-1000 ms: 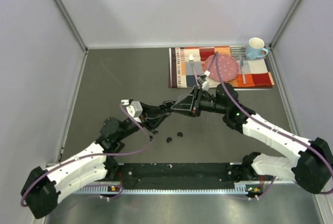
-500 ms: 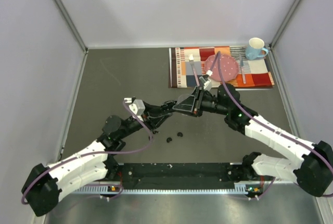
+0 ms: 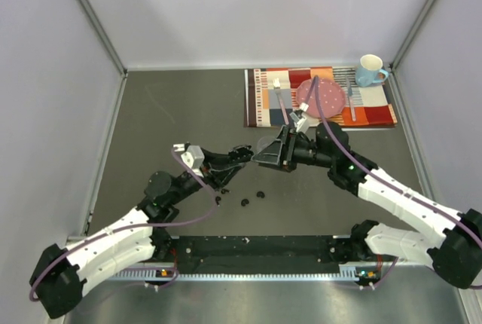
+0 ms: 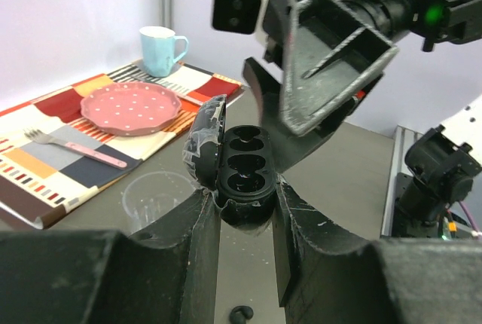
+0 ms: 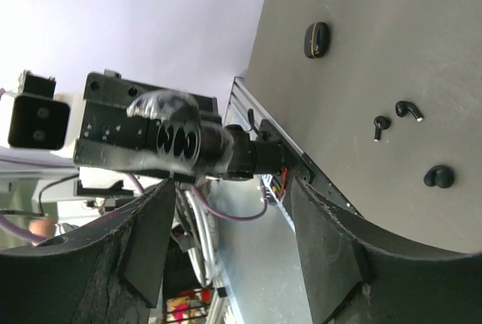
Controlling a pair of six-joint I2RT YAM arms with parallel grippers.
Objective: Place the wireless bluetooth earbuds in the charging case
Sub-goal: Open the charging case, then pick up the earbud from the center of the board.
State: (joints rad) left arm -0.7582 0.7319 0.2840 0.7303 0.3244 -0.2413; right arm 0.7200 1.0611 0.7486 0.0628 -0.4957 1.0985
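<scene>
My left gripper (image 4: pixel 245 211) is shut on the black charging case (image 4: pixel 242 169) and holds it above the table with its lid (image 4: pixel 207 139) swung open toward the back. The same case (image 5: pixel 177 136) shows in the right wrist view, its dark sockets facing that camera. My right gripper (image 3: pixel 265 157) hovers just right of the case (image 3: pixel 238 155), open, with nothing between its fingers (image 4: pixel 316 75). Loose black earbuds (image 3: pixel 260 194) (image 3: pixel 245 203) lie on the grey table below. The right wrist view shows them as earbuds (image 5: pixel 407 109) (image 5: pixel 380 124) (image 5: pixel 439 176). One earbud (image 4: pixel 241 314) lies under my left fingers.
A clear plastic cup (image 4: pixel 158 196) stands on the table just behind the case. At the back right a striped placemat (image 3: pixel 263 102) carries a pink plate (image 3: pixel 322 96), a fork (image 3: pixel 349 102) and a blue mug (image 3: pixel 370 70). A second small black oval case (image 5: pixel 317 40) lies on the table.
My right gripper has opened and drawn back slightly to the right of the case. The left arm shifted a little, still holding the open case.
</scene>
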